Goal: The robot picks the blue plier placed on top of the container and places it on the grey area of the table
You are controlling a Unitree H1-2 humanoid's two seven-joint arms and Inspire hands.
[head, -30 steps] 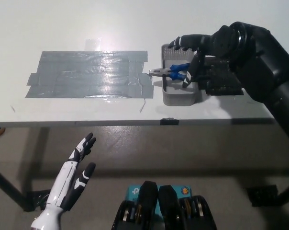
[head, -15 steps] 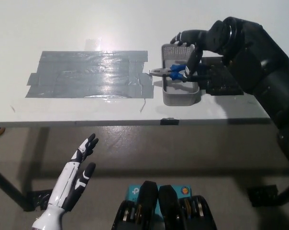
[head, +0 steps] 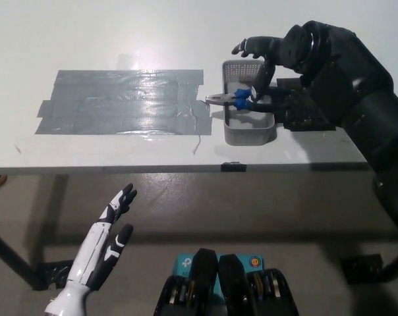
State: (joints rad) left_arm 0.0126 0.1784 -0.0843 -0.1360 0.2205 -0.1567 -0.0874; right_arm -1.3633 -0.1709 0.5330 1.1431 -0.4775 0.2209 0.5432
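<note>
Blue plier point(head: 237, 99) lying across the left rim of the grey container point(head: 249, 130), metal nose projecting leftward past the rim toward the table, blue handles reaching back over the container's interior. Container standing on the white table point(head: 186, 39), just to the right of the grey area point(head: 120, 102), a patch of overlapping grey tape strips with a shiny, glaring surface. Right hand point(head: 265, 62), black, positioned over the container from the right side, fingers stretched out together above the far rim, only the thumb pointing down over the blue handles. No contact with the handles yet, the hand still open above the plier; plier not visibly lifted off the rim. Black right arm point(head: 357, 112) entering from the right edge and covering the table's right portion, along with a dark flat object point(head: 304, 118) lying beside the container. Left hand point(head: 107, 234), white, hanging below the table edge at lower left, fingers spread apart and straight, holding nothing, well apart from every task item. Thin wire-like mark point(head: 198, 143) noted on the table near the grey area's lower right corner.
</note>
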